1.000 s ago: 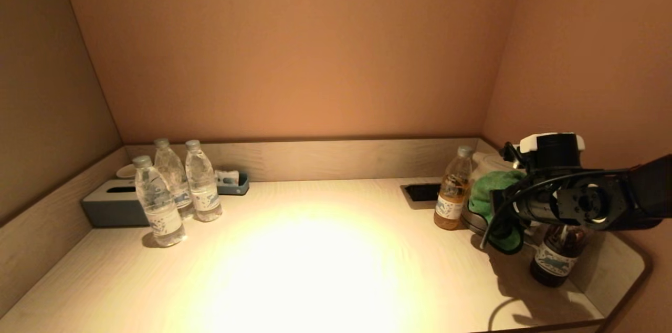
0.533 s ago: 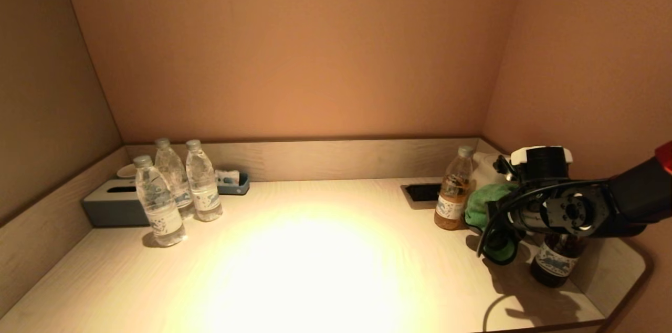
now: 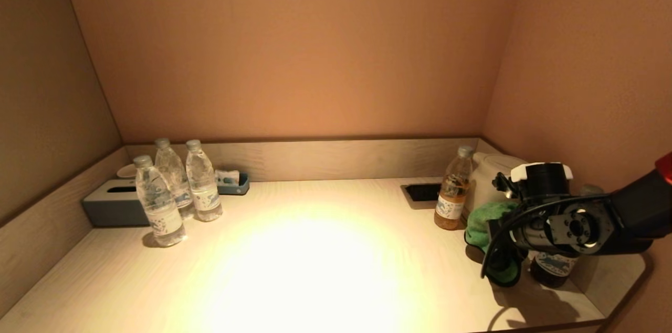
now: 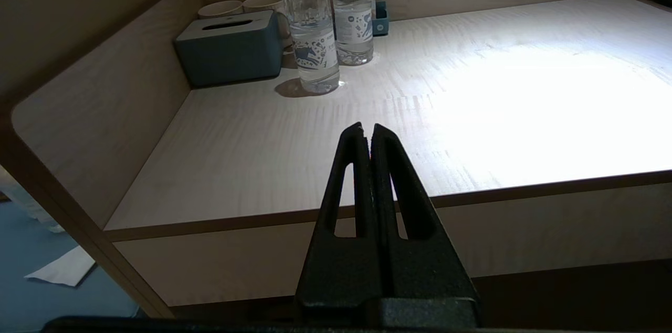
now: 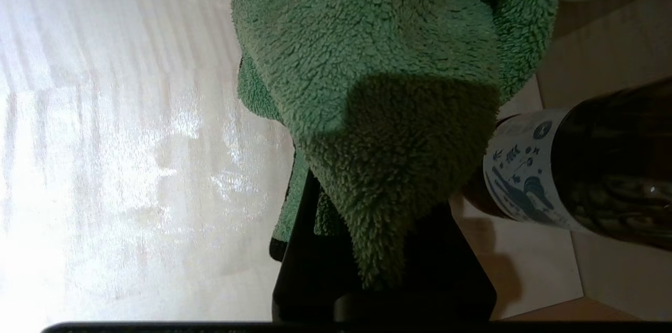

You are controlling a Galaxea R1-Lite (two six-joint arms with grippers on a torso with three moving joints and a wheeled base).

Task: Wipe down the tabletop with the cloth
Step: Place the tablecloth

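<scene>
Surface [image 3: 315,270]: pale wood-grain top with a raised rim, brightly lit at its centre; it lies below and stretches away to the left of the right gripper.

Tissue box [image 3: 113,209]: grey-blue, at the far end of the surface from the right gripper, against the left rim.

Kettle [image 3: 491,175]: white, just behind the right gripper, in the back corner.

Right gripper [image 3: 501,251]: low over the right end of the surface, its black fingers largely covered by fabric; it is pinching the cloth.

Cloth [image 5: 388,86]: green fleece, bunched and draped over the right gripper, hanging ahead of it. Whether it touches the surface cannot be told.

Left gripper [image 4: 367,131]: fingers pressed together, empty, hanging out in front of the surface's front edge, well apart from the right gripper.

Water bottles [image 3: 176,188]: three, clear, upright, grouped beside the tissue box, far to the left of the right gripper.

Dark bottle [image 5: 577,170]: labelled, just beside the cloth, on the right gripper's outer side.

Amber bottle [image 3: 452,194]: labelled, upright, near the right gripper, behind and left of it.
</scene>
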